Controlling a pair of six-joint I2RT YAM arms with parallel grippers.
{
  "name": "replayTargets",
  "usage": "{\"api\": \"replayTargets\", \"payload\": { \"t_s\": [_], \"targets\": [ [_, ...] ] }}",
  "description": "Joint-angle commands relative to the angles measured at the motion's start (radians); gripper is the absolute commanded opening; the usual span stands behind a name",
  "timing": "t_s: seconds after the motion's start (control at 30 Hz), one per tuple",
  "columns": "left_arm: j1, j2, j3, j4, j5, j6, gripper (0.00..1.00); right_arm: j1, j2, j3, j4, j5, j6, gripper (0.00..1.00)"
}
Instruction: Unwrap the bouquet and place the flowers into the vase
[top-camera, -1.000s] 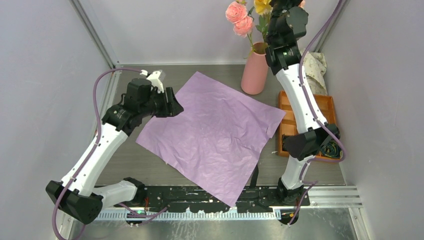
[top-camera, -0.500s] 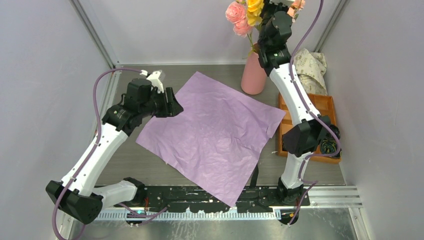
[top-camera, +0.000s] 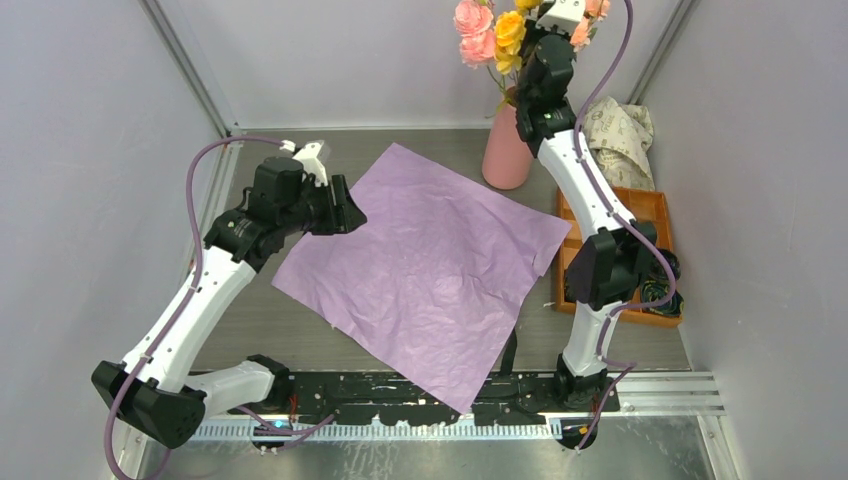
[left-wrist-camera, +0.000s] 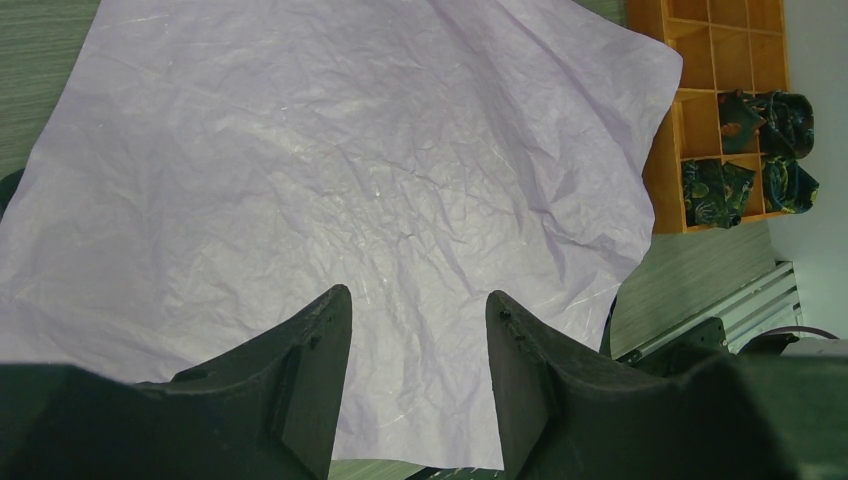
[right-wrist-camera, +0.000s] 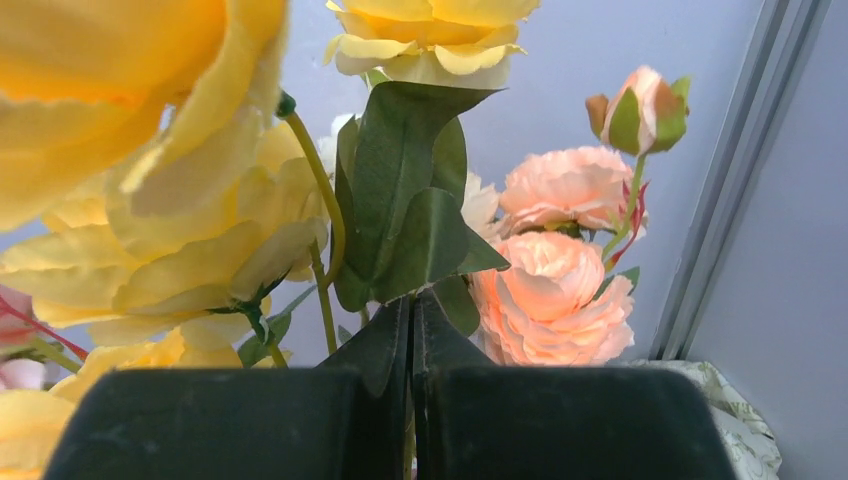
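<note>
Right now, flowers (top-camera: 478, 35): pink + yellow-orange blooms w/ green leaves, far right, heads above the vase mouth; at least one stem runs down into the vase.
Vase (top-camera: 505, 150): salmon-pink cylinder, upright at far edge of table (top-camera: 250, 320), just beyond the lilac sheet's far side, left of the cream paper.
Lilac sheet (top-camera: 420, 260): wrapper paper spread flat, creased, mid-table; right corner reaches the tray's left edge.
R gripper (right-wrist-camera: 411, 300): high among the blooms, above the vase; fingers pressed together, a green leafy stem rising from right betw. the tips, so clamped on the flowers.
L gripper (left-wrist-camera: 418, 300): hovers over the sheet's left corner; fingers apart, sheet seen betw. them.
Tray (top-camera: 650, 215): orange, w/ compartments, right side of table; dark green bundles (left-wrist-camera: 765, 150) in a few cells.
Cream printed paper (top-camera: 615, 130): crumpled, far right, beyond the tray, near the vase.
</note>
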Motion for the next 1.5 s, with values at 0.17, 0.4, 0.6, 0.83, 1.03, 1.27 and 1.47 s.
{"api": "replayTargets", "payload": {
  "t_s": [0.17,0.4,0.6,0.83,1.03,1.27,1.47],
  "targets": [
    [0.004,-0.013,0.005,0.021,-0.008,0.005,0.52,-0.023,-0.010,-0.092,0.057,0.025,0.053,0.01],
    [0.004,-0.006,0.008,0.018,-0.011,0.005,0.53,-0.027,-0.016,-0.178,0.074,0.043,0.058,0.01],
    [0.004,0.003,0.010,0.020,-0.013,0.006,0.53,-0.027,-0.020,-0.223,0.081,0.044,0.059,0.01],
    [0.004,0.001,0.006,0.016,-0.012,0.001,0.52,-0.026,-0.047,-0.264,0.074,0.038,0.080,0.02],
    [0.004,0.003,0.010,0.014,-0.012,0.000,0.52,-0.026,-0.083,-0.294,0.058,0.011,0.090,0.22],
    [0.004,-0.009,0.005,0.016,-0.014,-0.002,0.53,-0.025,-0.117,-0.310,0.034,-0.018,0.114,0.49],
    [0.004,0.011,0.023,0.011,-0.002,-0.001,0.52,-0.025,-0.157,-0.327,0.020,-0.040,0.139,0.66]
  ]
}}
